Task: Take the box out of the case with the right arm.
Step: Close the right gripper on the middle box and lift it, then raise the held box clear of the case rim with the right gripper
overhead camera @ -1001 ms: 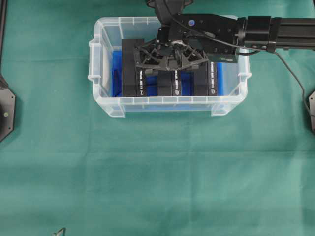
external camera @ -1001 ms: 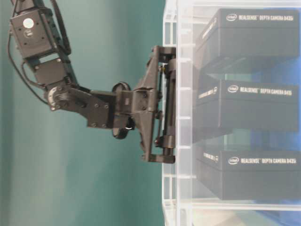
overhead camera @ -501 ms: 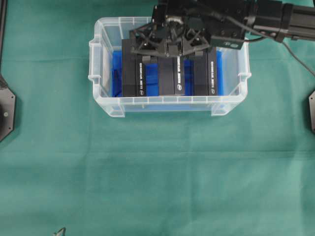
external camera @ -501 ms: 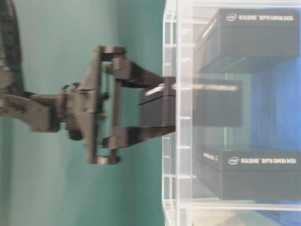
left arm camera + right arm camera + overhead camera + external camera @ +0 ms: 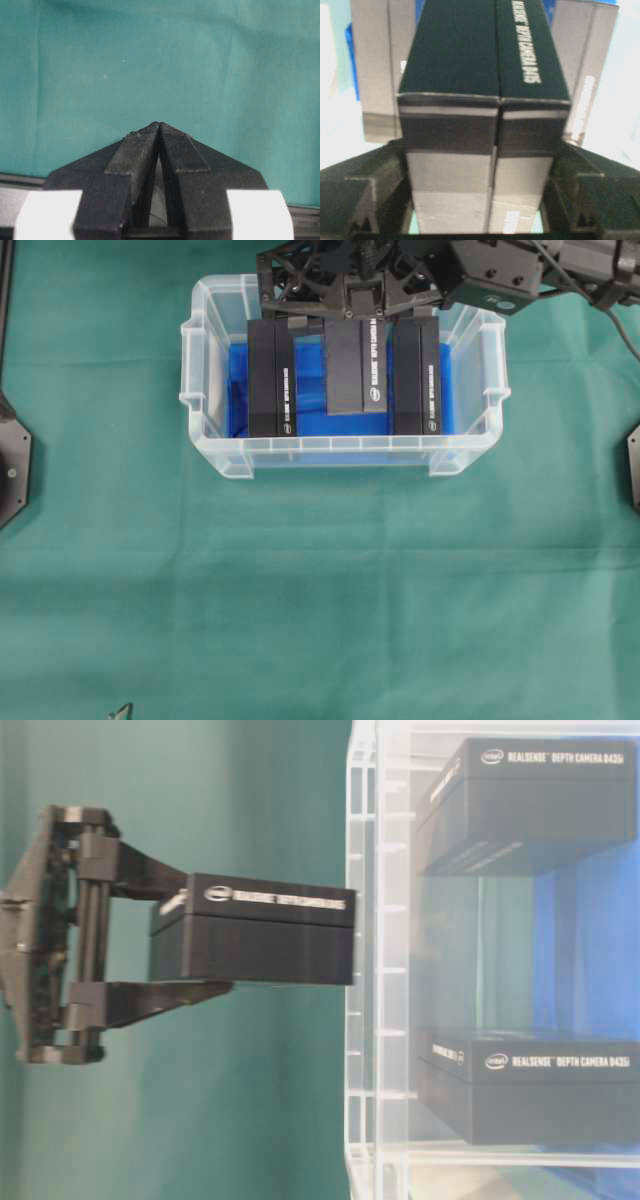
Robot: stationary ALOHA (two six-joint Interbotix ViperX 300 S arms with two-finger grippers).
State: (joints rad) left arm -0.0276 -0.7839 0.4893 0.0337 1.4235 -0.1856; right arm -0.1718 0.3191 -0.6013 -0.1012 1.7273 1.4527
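1. Change since a second ago — the right gripper (image 5: 150, 935) then stood at the rim of the case (image 5: 203, 455), its fingers reaching down among three black boxes. It has since risen, and the middle box (image 5: 255, 928) has come up with it.

2. State of the right gripper — clenched on the middle box. In the table-level view one finger (image 5: 135, 878) lies along one broad face and the second along the opposite face; the right wrist view shows the same box (image 5: 482, 65) filling the space between the two jaws.

3. Position of the box — in the table-level view it hangs wholly outside the case, its far end just beside the clear rim. In the overhead view it (image 5: 357, 365) still lies over the case opening, between the two boxes left inside (image 5: 272, 375) (image 5: 417, 375).

4. Meaning for the task — judged from these views, the lift is nearly complete; what appears to remain is carrying the box sideways clear of the case and setting it on the green cloth (image 5: 320, 590).

5. Orientation — the box's long axis runs in line with the fingers, pointing from the gripper straight back towards the case opening. Its printed narrow face is turned to the table-level camera.

6. Left gripper (image 5: 159, 131) — jaws pressed together on nothing, above bare cloth, well apart from the case.
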